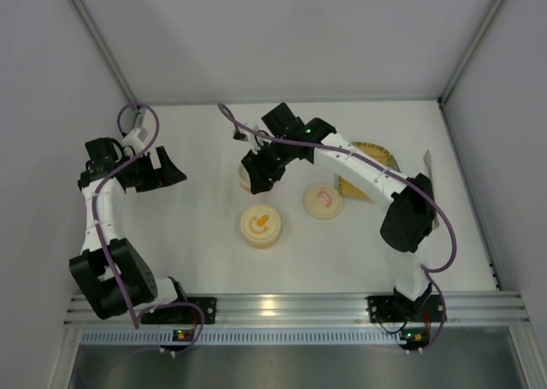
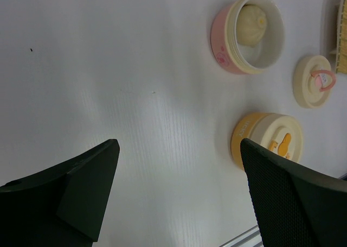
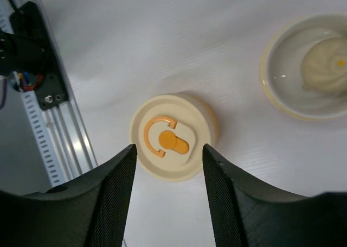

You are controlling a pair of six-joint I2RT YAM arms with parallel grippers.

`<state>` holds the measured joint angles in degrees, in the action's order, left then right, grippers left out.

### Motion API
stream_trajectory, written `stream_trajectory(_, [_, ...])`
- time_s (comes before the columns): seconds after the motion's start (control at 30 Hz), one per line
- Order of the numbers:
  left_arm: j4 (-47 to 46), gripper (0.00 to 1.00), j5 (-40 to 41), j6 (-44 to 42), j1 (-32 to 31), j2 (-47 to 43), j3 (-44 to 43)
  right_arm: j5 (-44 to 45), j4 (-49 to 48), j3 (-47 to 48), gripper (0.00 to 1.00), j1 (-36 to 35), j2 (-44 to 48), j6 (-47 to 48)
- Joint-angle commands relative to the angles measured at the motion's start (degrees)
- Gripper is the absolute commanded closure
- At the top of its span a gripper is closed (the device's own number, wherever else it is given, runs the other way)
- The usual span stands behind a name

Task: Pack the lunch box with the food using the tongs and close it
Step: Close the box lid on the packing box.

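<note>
The lunch box is a set of round tubs. The pink tub [image 2: 227,46] stands without a lid, and a pale cream ball of food [image 2: 252,25] lies inside it, also seen from the right wrist [image 3: 325,68]. Its cream lid with a pink handle [image 1: 323,201] lies flat on the table. The orange tub [image 1: 261,225] has its lid on. My right gripper [image 1: 256,173] hovers over the pink tub, open and holding nothing [image 3: 169,149]. My left gripper [image 2: 179,187] is wide open over bare table at the left [image 1: 162,171]. The tongs [image 1: 427,165] show as a grey sliver by the right elbow.
A yellow woven tray [image 1: 376,156] lies at the back right, partly under the right arm. Grey walls close in the left, right and back of the table. An aluminium rail [image 1: 282,308] runs along the near edge.
</note>
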<state>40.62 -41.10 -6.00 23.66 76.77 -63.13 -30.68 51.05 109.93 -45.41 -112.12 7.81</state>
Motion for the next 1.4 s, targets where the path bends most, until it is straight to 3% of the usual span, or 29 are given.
stream_trajectory(0.0, [-1.0, 0.02, -0.6, -0.7, 0.4, -0.9, -0.9, 12.1, 2.6, -2.2, 0.47, -3.6, 0.8, 4.8])
stream_trajectory(0.17, [-1.2, 0.02, -0.5, -0.2, 0.4, -0.8, -0.9, 22.3, -1.1, -8.2, 0.39, -9.3, 3.2, 8.8])
stream_trajectory(0.33, [-1.4, 0.02, -0.7, 0.3, 0.4, -0.7, -0.5, 24.2, -2.8, -9.7, 0.26, -11.5, 2.3, 9.9])
stream_trajectory(0.5, [-1.7, 0.02, -0.6, 0.1, 0.4, -0.5, -0.5, 23.7, -3.3, -10.1, 0.22, -12.0, -0.9, 10.3])
stream_trajectory(0.97, [-2.0, 0.02, -0.2, -0.6, 0.4, 0.0, 0.3, 24.3, -8.2, -16.0, 0.21, -13.8, -6.5, 10.9])
stream_trajectory(1.37, [-1.8, 0.01, -0.1, -0.9, 0.4, -0.8, 0.2, 23.8, -8.9, -21.7, 0.27, -17.7, -2.8, 10.4])
